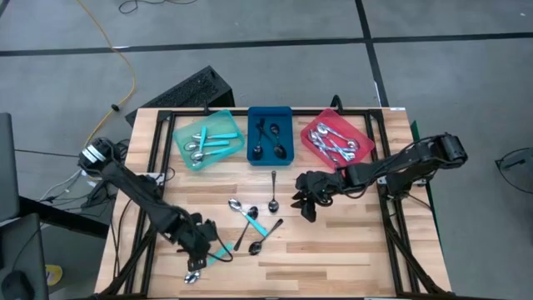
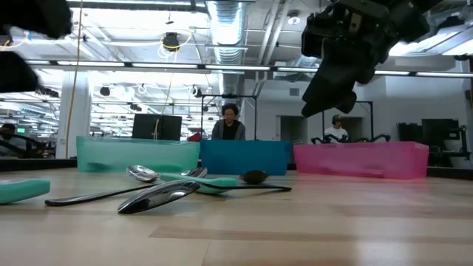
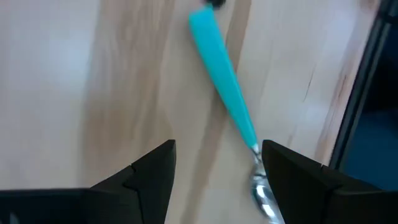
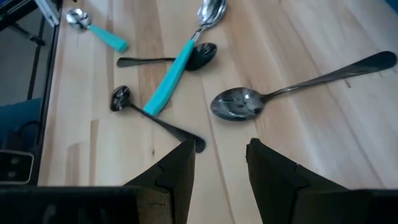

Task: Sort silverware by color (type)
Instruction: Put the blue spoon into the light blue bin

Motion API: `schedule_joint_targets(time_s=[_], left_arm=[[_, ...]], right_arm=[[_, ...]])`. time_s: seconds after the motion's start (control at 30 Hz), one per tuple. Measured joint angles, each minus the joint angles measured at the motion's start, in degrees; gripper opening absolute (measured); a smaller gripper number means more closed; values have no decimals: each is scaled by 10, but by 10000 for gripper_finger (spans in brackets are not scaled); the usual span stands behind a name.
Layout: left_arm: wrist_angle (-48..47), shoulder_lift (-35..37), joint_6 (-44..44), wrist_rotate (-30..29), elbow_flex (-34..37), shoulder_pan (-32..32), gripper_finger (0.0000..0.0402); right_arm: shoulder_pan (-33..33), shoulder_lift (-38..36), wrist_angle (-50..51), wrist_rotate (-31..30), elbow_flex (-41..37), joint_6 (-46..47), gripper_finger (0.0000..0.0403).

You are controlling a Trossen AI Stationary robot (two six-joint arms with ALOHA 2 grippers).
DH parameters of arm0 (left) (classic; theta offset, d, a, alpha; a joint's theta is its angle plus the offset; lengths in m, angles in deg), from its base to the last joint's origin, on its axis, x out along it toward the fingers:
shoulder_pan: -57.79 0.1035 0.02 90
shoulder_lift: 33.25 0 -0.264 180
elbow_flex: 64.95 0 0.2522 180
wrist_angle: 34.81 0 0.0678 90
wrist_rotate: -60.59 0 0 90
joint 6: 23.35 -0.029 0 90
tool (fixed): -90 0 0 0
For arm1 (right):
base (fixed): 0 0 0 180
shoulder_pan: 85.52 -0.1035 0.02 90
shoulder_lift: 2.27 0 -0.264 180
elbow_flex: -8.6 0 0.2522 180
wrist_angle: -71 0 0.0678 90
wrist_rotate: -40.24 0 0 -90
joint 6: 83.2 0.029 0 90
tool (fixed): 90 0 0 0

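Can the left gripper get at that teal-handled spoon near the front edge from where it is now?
Probably yes. The left gripper is open right over the teal-handled spoon on the table, nothing lying between them. The spoon sits off-centre, close to one finger, so a small sideways shift looks needed first.

Even overhead light from ceiling strips (image 2: 229, 18), soft shadows. My left wrist view blurs the teal-handled spoon (image 3: 227, 87). Low view: near tabletop (image 2: 295, 229) out of focus.

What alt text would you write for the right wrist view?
The open right gripper hovers over a wooden table with loose spoons: three black spoons and two teal-handled spoons.
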Motion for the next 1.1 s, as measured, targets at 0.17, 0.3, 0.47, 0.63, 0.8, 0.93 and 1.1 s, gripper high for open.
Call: schedule_joint_targets(time_s=[0.17,0.3,0.47,0.63,0.8,0.93,1.1], left_arm=[[0,-48,102,14,-16,-35,222],[-1,-88,136,14,-30,-46,222],[-1,-114,153,11,-50,-47,222],[2,-134,170,-25,-72,-57,222],[0,-169,181,-25,-87,-74,222],[-3,-185,186,-18,-91,-75,222],[-20,-187,181,-8,-91,-75,220]], right_arm=[[-16,0,0,0,0,-1,166],[-28,0,0,-9,0,-9,166],[-40,0,-1,-16,0,-9,166],[-48,0,-1,-18,0,-10,166],[-52,0,-9,-18,0,-11,166],[-52,0,-19,-18,0,-11,166],[-51,0,-31,-19,0,-11,166]])
